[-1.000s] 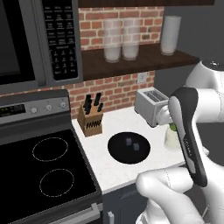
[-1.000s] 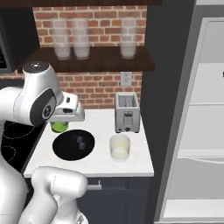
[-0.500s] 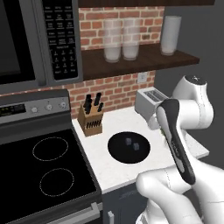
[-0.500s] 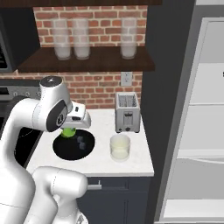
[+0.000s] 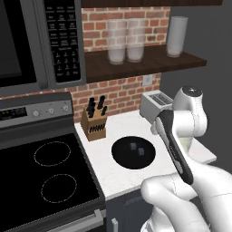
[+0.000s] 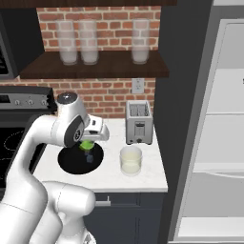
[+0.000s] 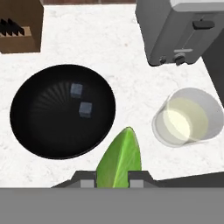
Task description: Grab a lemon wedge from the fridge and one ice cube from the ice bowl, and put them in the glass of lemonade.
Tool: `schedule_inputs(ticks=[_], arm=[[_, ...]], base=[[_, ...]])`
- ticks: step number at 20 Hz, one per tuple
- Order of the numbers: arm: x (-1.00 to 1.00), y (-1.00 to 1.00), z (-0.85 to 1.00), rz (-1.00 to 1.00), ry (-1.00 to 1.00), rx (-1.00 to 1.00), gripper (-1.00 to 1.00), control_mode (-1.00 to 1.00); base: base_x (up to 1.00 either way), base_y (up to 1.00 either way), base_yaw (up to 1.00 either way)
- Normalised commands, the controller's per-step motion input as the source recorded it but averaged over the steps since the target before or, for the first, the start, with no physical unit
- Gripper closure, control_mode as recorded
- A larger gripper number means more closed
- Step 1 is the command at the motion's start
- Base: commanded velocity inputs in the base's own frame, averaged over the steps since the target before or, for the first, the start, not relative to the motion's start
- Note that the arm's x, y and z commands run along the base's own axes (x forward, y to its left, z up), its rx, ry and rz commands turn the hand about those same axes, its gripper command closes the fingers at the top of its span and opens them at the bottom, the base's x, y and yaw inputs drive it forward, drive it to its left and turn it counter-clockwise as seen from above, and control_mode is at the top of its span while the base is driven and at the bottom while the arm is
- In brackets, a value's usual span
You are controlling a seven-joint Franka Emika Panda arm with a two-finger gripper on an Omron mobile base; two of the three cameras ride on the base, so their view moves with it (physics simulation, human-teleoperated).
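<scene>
Fridge [image 6: 209, 143] stands open at the right w/ white shelves showing, well apart from the work. White surface [image 7: 131, 92] carries everything else. Ice bowl [image 7: 61, 111], black, sits left in hand view w/ two ice cubes inside; nearer ice cube [image 7: 85, 110] lies just up-left of the end effector. Glass of lemonade [image 7: 188, 121] stands right of the bowl, in front of the toaster [image 7: 179, 30].

End effector [image 7: 113, 179] is clenched on the lemon wedge [image 7: 120, 159], long axis pointing away from the hand. In right base view it hangs over the bowl's far-right part.

Key relation: glass lies right of the wedge, so next move prob needs a sideways shift to get above the rim.
</scene>
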Motion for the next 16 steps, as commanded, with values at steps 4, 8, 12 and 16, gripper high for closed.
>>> schedule_inputs(ticks=[4,8,12,16], arm=[[0.35,-0.79,0.00,-0.02,0.00,0.02,1.00,-1.00],[0.49,-0.65,0.00,-0.01,0.02,0.00,1.00,-1.00],[0.19,-0.38,-0.15,0.00,0.01,0.00,1.00,-1.00],[0.00,-0.22,-0.36,-0.02,0.00,0.00,1.00,-1.00]], base=[[0.00,0.00,0.00],[0.00,0.00,0.00],[0.00,0.00,0.00],[0.00,0.00,0.00]])
